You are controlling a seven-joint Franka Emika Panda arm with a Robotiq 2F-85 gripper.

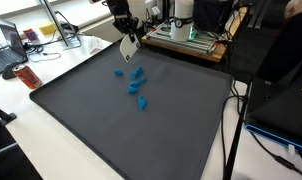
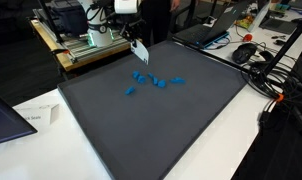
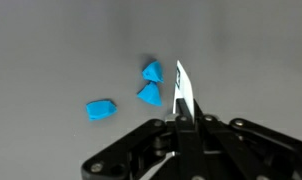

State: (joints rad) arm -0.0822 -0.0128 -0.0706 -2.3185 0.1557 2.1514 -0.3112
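The claw (image 3: 180, 120) (image 1: 129, 36) (image 2: 137, 38) is fully closed and pinches a thin white flat piece (image 3: 181, 88) (image 1: 131, 46) (image 2: 140, 50) by one end. The piece sticks out past the fingertips and points down at the dark grey mat (image 1: 111, 130) (image 2: 161, 130) on the counter. Its tip does not touch the mat.

The small blue wedge-shaped pieces (image 3: 149, 94) (image 1: 137, 86) (image 2: 151, 80) lie loose in a scattered group, and the closest ones are just beside the white piece.

To handle this well, I think the grip must be firm and every motion low and slow, because the blue pieces look light and may slide away.

A wooden frame with equipment (image 1: 186, 45) (image 2: 86, 45) stands close behind the claw, at the far edge of the mat. The wide room for moving is beyond the blue pieces, over the mat.
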